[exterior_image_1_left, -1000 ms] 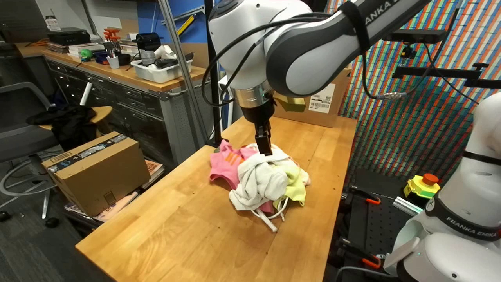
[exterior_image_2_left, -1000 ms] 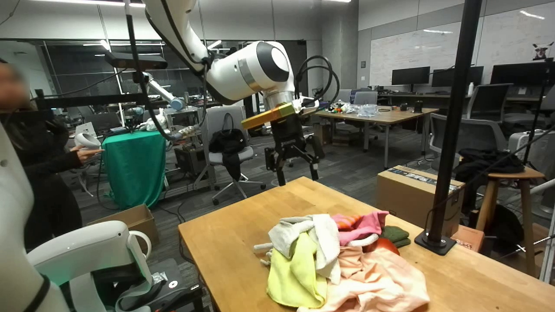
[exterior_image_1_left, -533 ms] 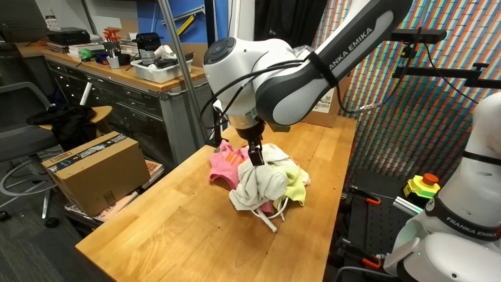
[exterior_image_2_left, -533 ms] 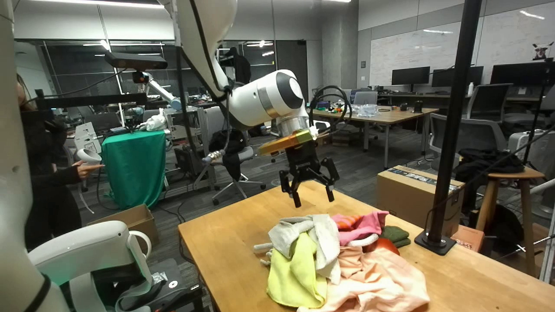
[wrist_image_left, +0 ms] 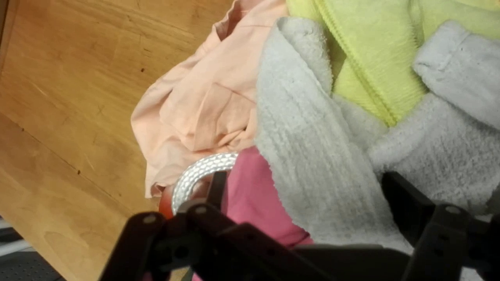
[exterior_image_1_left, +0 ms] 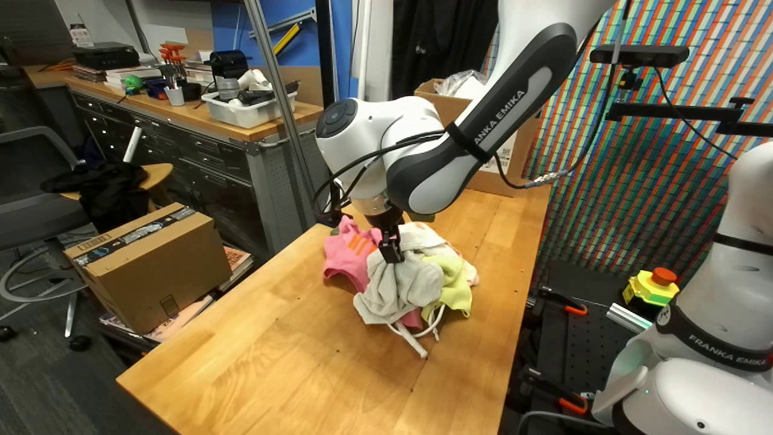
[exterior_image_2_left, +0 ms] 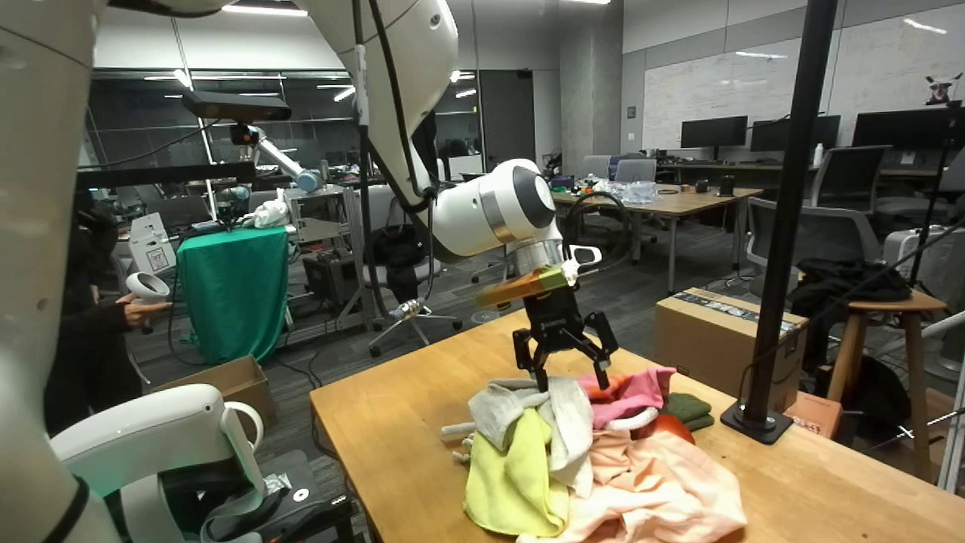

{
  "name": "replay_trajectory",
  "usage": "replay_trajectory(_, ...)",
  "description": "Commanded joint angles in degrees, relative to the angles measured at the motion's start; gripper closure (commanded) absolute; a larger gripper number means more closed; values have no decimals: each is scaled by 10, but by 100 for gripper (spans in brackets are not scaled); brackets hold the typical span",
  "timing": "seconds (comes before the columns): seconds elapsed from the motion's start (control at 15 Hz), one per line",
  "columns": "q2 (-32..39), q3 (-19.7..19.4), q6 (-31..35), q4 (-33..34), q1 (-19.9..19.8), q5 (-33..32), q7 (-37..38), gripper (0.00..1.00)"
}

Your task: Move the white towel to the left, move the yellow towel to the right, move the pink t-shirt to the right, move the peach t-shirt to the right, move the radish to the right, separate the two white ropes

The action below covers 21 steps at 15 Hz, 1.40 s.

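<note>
Robotiq gripper (exterior_image_2_left: 572, 383) spread empty at white towel (exterior_image_2_left: 571, 431); yellow towel (exterior_image_2_left: 513, 479) at its 7 o'clock (exterior view). Zero sorted imo, everything to go.

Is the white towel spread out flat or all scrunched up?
Scrunched up: in both exterior views, the white towel lies in rumpled folds.

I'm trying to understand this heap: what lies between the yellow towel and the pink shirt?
Part of the white towel lies between the yellow towel and the pink shirt, as the wrist view shows.
</note>
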Motion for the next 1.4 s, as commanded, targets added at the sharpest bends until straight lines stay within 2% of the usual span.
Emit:
replay_trajectory(0.0,23,-17,8,19,10,-2,11,0)
replay_trajectory(0.13,28,-21,10,20,10,0,11,0)
replay_trajectory(0.27,27,-20,9,19,9,7,6,25)
replay_trajectory(0.87,-3,-15,-26,14,16,53,-8,95)
replay_trajectory(1.07,-29,-11,-46,8,21,65,-9,100)
replay_trajectory(1.33,-60,-10,-69,9,29,54,5,96)
